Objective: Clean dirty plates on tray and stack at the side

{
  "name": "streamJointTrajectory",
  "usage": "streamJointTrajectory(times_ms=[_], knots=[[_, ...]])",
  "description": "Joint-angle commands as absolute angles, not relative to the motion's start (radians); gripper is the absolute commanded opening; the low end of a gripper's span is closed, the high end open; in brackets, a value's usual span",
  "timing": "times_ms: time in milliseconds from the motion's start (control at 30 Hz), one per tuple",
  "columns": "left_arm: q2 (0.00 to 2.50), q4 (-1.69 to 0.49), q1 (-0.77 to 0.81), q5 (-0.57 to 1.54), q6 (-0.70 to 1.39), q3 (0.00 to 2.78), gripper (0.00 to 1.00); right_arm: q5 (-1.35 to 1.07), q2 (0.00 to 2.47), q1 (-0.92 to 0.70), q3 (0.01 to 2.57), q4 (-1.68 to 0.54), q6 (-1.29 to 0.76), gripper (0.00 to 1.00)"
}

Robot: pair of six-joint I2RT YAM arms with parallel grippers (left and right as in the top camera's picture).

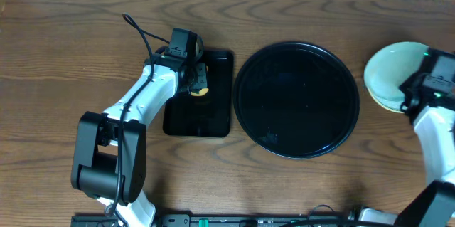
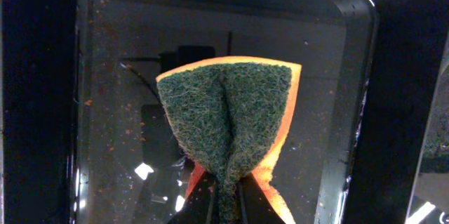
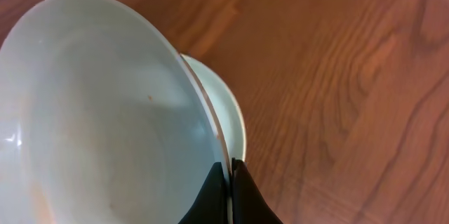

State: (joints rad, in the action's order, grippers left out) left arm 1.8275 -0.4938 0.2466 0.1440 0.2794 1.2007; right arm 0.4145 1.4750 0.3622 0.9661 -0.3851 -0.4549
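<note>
The round black tray [image 1: 296, 99] lies mid-table and holds no plates. My left gripper [image 1: 197, 79] is shut on a folded green and orange sponge [image 2: 228, 122], held over the small rectangular black tray [image 1: 213, 117]. My right gripper [image 1: 414, 93] is shut on the rim of a pale mint-white plate [image 3: 98, 126], held tilted over the other plates [image 3: 228, 108] stacked on the table at the right. In the overhead view the mint plate [image 1: 394, 67] covers most of the stack, and a pale yellow edge [image 1: 384, 103] shows beneath it.
The rectangular tray's floor [image 2: 126, 76] carries small orange specks. The left arm [image 1: 131, 113] reaches from the front left. Bare wood [image 3: 351, 62] lies right of the plate stack.
</note>
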Motion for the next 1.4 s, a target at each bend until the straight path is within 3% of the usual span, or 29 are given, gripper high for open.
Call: streamJointTrajectory(times_ms=[0,167,267,467,600,667,767,867,1000,1367], knots=[[1.829,-0.497,0.246,0.142,0.263,1.192,0.08,0.33,1.52,0.423,0.982,-0.358,-0.524,0.01],[1.829,-0.497,0.246,0.142,0.263,1.192,0.08,0.286,1.568,0.472,0.982,-0.298,-0.523,0.03],[1.829,-0.497,0.246,0.142,0.263,1.192,0.07,0.2,1.577,0.477,0.982,-0.276,-0.516,0.31],[1.829,-0.497,0.246,0.142,0.263,1.192,0.08,-0.154,1.575,0.45,0.982,-0.303,-0.257,0.36],[1.829,-0.497,0.246,0.14,0.262,1.192,0.08,-0.204,1.575,0.401,0.982,-0.386,-0.179,0.38],[1.829,-0.497,0.246,0.137,0.262,1.192,0.17,-0.204,1.57,0.364,0.982,-0.426,-0.137,0.4],[1.829,-0.497,0.246,0.133,0.262,1.192,0.71,-0.203,1.551,0.307,0.983,-0.46,-0.083,0.45],[1.819,-0.504,0.245,0.1,0.262,1.196,0.74,-0.203,1.519,0.248,0.983,-0.478,-0.034,0.57],[1.764,-0.554,0.245,0.054,0.262,1.222,0.74,-0.203,1.46,0.164,0.984,-0.528,0.046,0.99],[1.455,-0.835,0.173,0.036,0.263,1.195,0.75,-0.18,1.22,0.064,0.981,-0.759,0.069,0.99]])
